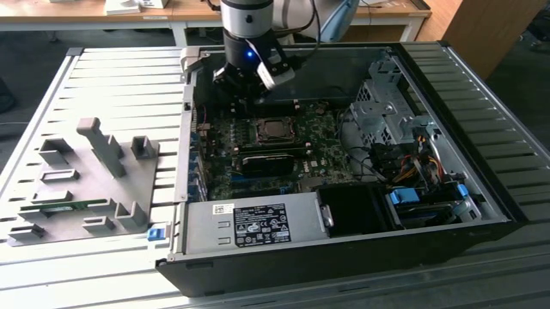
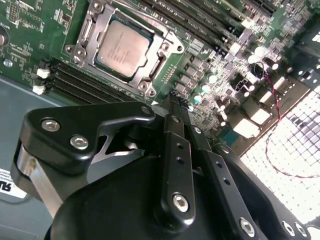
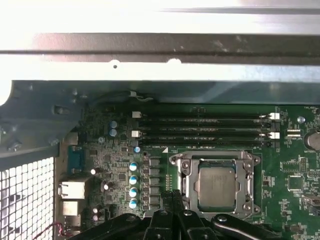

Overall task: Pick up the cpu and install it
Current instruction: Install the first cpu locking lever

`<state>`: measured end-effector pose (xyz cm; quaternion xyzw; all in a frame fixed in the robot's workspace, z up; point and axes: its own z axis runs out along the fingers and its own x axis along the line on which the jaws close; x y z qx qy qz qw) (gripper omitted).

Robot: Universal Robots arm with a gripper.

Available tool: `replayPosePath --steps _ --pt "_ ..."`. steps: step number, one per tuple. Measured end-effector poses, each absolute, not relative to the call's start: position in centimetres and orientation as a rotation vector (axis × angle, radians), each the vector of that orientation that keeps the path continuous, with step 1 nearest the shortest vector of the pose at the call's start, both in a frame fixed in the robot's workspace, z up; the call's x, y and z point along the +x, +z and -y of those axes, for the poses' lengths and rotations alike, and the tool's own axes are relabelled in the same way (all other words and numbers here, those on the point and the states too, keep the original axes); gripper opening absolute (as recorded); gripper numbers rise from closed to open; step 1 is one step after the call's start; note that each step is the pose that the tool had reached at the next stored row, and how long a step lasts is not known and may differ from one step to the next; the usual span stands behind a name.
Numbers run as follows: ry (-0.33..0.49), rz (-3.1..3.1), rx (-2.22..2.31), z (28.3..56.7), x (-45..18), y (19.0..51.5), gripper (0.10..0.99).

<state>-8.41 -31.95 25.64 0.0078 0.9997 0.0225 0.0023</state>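
The cpu point(image 2: 121, 48) — a small square chip with a silvery-grey top — sits flat in its socket point(image 2: 165, 49) on the green motherboard point(image 1: 322, 138), framed by the socket's metal bracket. It shows in both wrist views point(image 3: 216, 186) and, in the exterior view, as a pale square point(image 1: 274, 130) near the middle of the board. Nothing touches it.

The claw point(image 2: 175, 98) hangs above the board with its two black fingers point(image 2: 176, 150) pressed together, tips meeting and holding nothing; in the first wrist view the joined tips point(image 3: 171, 196) lie just beside the socket's edge, apart from the chip. In the exterior view the arm point(image 1: 249, 26) comes down into the open computer case point(image 1: 481, 193) at the far side of the socket.

Long black memory slots point(image 3: 205, 131) run parallel beside the socket, between it and the case wall. A silver power supply box point(image 1: 249, 225) with a label fills the near corner of the case, and bundled coloured cables point(image 1: 413, 167) lie toward the exterior view's right.

The case rests on a ribbed metal counter point(image 1: 490, 122). On the exterior view's left, close beside the case, stands a grey tray of plastic blocks point(image 1: 94, 180) — a narrow green memory stick point(image 1: 60, 206) lies in it.
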Motion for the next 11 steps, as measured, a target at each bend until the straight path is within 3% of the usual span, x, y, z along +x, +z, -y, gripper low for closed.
replayPosePath --steps 11 --pt "0.071 -3.136 0.025 31.36 -8.74 25.56 0.106"
